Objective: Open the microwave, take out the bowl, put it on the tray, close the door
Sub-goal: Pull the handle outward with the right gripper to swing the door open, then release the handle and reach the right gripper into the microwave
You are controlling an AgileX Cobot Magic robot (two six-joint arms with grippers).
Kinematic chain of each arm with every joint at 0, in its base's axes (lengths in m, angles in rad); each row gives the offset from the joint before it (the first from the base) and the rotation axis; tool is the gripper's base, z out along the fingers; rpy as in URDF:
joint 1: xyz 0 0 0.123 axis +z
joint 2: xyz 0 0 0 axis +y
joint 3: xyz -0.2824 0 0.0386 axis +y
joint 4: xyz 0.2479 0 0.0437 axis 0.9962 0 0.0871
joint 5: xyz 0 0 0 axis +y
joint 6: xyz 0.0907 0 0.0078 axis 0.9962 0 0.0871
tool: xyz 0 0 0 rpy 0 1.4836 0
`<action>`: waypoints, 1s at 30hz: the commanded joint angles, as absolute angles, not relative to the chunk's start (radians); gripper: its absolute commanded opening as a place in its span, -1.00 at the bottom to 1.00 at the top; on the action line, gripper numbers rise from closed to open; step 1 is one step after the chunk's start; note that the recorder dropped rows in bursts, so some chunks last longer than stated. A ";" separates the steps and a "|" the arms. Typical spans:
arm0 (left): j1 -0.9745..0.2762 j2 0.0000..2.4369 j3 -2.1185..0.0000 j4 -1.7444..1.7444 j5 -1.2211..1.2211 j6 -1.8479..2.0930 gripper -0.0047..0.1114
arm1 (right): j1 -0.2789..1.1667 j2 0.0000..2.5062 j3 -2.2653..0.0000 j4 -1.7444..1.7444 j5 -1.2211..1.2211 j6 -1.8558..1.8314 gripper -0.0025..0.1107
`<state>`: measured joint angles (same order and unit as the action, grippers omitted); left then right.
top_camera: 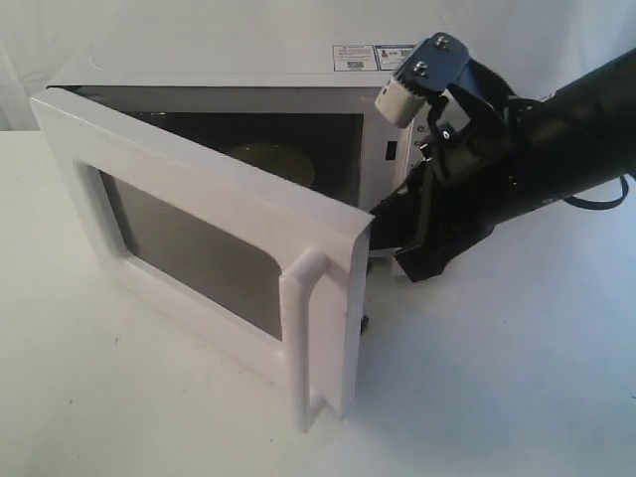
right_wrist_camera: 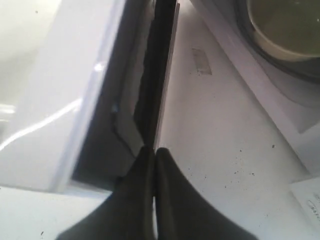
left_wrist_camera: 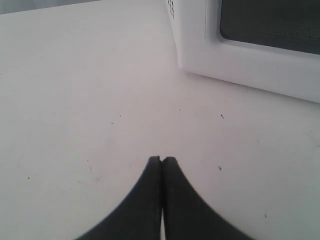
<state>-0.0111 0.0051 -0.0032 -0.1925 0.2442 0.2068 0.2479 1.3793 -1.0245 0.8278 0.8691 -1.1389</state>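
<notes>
The white microwave (top_camera: 229, 50) stands at the back with its door (top_camera: 199, 189) swung partly open on the left hinge. The tall bar handle (top_camera: 303, 338) is at the door's free edge. Inside the dark cavity sits the cream-yellow bowl (top_camera: 273, 159), seen in the right wrist view as the bowl (right_wrist_camera: 285, 30) on the turntable. My right gripper (top_camera: 383, 221) is shut with nothing in it. Its tips (right_wrist_camera: 152, 150) are in the gap behind the door's free edge (right_wrist_camera: 65, 100). My left gripper (left_wrist_camera: 162, 159) is shut and empty above the table, short of the door's hinge corner (left_wrist_camera: 250, 65).
The white table (top_camera: 517, 378) spreads around the microwave. The open door juts out over the table's front middle. The right arm's black body (top_camera: 556, 139) crosses in front of the knob panel. No tray shows in any view.
</notes>
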 commanded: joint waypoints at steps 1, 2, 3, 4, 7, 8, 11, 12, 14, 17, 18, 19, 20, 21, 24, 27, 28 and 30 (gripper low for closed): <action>-0.013 0.000 0.000 -0.204 0.248 0.210 -0.92 | 0.251 1.376 -1.026 0.870 0.856 -1.117 -0.96; -0.013 0.000 0.000 -0.204 0.248 0.210 -0.92 | 0.253 1.376 -1.026 0.889 0.900 -1.154 -0.96; -0.013 0.000 0.000 -0.204 0.248 0.210 -0.92 | 0.256 1.376 -1.026 0.907 0.964 -1.205 -0.96; -0.013 0.000 0.000 -0.204 0.248 0.210 -0.92 | 0.260 1.376 -1.026 0.922 1.035 -1.267 -0.96; -0.013 0.000 0.000 -0.204 0.248 0.210 -0.92 | 0.260 1.376 -1.026 0.988 1.221 -1.399 -0.96; -0.013 0.000 0.000 -0.204 0.248 0.210 -0.92 | 0.260 1.376 -1.026 1.011 1.221 -1.422 -0.96; -0.013 0.000 0.000 -0.204 0.248 0.210 -0.92 | 0.260 1.376 -1.026 1.082 1.221 -1.456 -0.96; -0.013 0.000 0.000 -0.204 0.248 0.210 -0.92 | 0.260 1.376 -1.026 1.096 1.221 -1.456 -0.96; -0.013 0.000 0.000 -0.204 0.248 0.210 -0.92 | 0.260 1.376 -1.026 1.105 1.221 -1.456 -0.96; -0.013 0.000 0.000 -0.204 0.248 0.210 -0.92 | 0.260 1.376 -1.026 1.145 1.207 -1.450 -0.96; -0.013 0.000 0.000 -0.204 0.248 0.210 -0.92 | 0.268 1.376 -1.026 1.163 1.194 -1.440 -0.96; -0.013 0.000 0.000 -0.204 0.248 0.210 -0.92 | 0.277 1.376 -1.026 1.169 1.179 -1.434 -0.96; -0.013 0.000 0.000 -0.204 0.248 0.210 -0.92 | 0.283 1.376 -1.026 1.170 1.172 -1.434 -0.96; -0.013 0.000 0.000 -0.204 0.248 0.210 -0.92 | 0.297 1.378 -1.026 1.170 1.156 -1.434 -0.96; -0.013 0.000 0.000 -0.204 0.248 0.210 -0.92 | 0.339 1.386 -1.026 1.170 1.105 -1.434 -0.96; -0.013 0.000 0.000 -0.204 0.248 0.210 -0.92 | 0.392 1.401 -1.026 1.170 1.065 -1.434 -0.96; -0.013 0.000 0.000 -0.204 0.248 0.210 -0.92 | 0.412 1.406 -1.026 1.170 1.057 -1.434 -0.96; -0.013 0.000 0.000 -0.204 0.248 0.210 -0.92 | 0.453 1.420 -1.026 1.171 1.035 -1.434 -0.96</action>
